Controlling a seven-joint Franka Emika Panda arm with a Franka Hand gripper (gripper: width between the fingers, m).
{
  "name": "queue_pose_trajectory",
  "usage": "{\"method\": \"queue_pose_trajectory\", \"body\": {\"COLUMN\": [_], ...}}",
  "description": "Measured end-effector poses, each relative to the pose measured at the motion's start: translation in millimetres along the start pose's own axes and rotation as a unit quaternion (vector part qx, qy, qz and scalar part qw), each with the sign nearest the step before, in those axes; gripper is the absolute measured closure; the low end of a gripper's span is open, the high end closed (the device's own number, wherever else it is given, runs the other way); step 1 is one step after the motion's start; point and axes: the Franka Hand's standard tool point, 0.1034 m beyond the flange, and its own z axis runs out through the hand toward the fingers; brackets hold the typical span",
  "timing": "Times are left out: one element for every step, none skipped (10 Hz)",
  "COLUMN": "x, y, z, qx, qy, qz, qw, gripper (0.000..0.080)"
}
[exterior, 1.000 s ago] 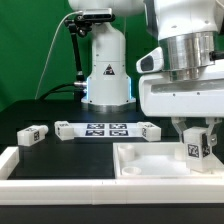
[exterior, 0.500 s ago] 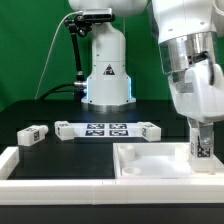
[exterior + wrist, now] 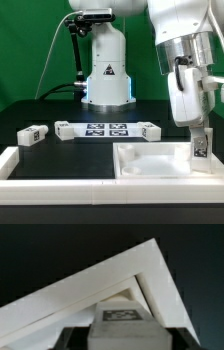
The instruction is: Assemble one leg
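Note:
My gripper (image 3: 200, 138) is shut on a leg (image 3: 201, 148), a small white block with a black-and-white marker, and holds it upright. The leg stands over the corner of the large white rimmed panel (image 3: 150, 163) on the exterior view's right, its lower end at or just above the panel floor; I cannot tell if it touches. In the wrist view the leg (image 3: 122, 321) sits between the dark fingers (image 3: 72, 339) of my gripper (image 3: 122, 341), with the panel's corner (image 3: 140, 272) beyond it. Three more legs (image 3: 33, 135) (image 3: 66, 128) (image 3: 148, 129) lie on the black table.
The marker board (image 3: 105, 129) lies behind the panel, between two of the loose legs. A white raised rail (image 3: 40, 175) runs along the front of the table. The robot's base (image 3: 106, 70) stands at the back.
My gripper has turned and shifted toward the exterior view's right. The leg went from tilted with its marker facing the camera to upright at the panel's corner.

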Motion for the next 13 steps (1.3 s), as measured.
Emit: {"method": "queue_pose_trajectory", "body": {"x": [0.1, -0.3, -2.9, -5.4, -5.5, -6.1, -7.3, -7.8, -7.1, -5.3, -3.0, -1.2, -0.2], "y": [-0.3, -1.3, 1.5, 0.8, 0.5, 1.2, 0.5, 0.7, 1.1, 0.4, -0.5, -1.7, -2.3], "z": [-0.1, -0.7, -0.1, -0.8, -0.9, -0.7, -0.9, -0.8, -0.2, 0.0, 0.3, 0.0, -0.2], "qx": [0.000, 0.000, -0.013, -0.018, -0.023, -0.030, -0.034, -0.036, -0.037, -0.038, -0.039, -0.040, -0.041], "qy": [0.000, 0.000, 0.000, 0.005, 0.006, 0.006, 0.008, 0.009, 0.008, 0.007, 0.006, 0.006, 0.005], "qz": [-0.029, -0.048, -0.089, -0.193, -0.264, -0.321, -0.411, -0.460, -0.500, -0.559, -0.594, -0.656, -0.686], "qw": [1.000, 0.999, 0.996, 0.981, 0.964, 0.947, 0.911, 0.887, 0.865, 0.829, 0.803, 0.754, 0.726], "gripper": [0.0324, 0.0211, 0.0211, 0.0162, 0.0153, 0.0153, 0.0151, 0.0151, 0.0151, 0.0151, 0.0151, 0.0151, 0.0151]}}
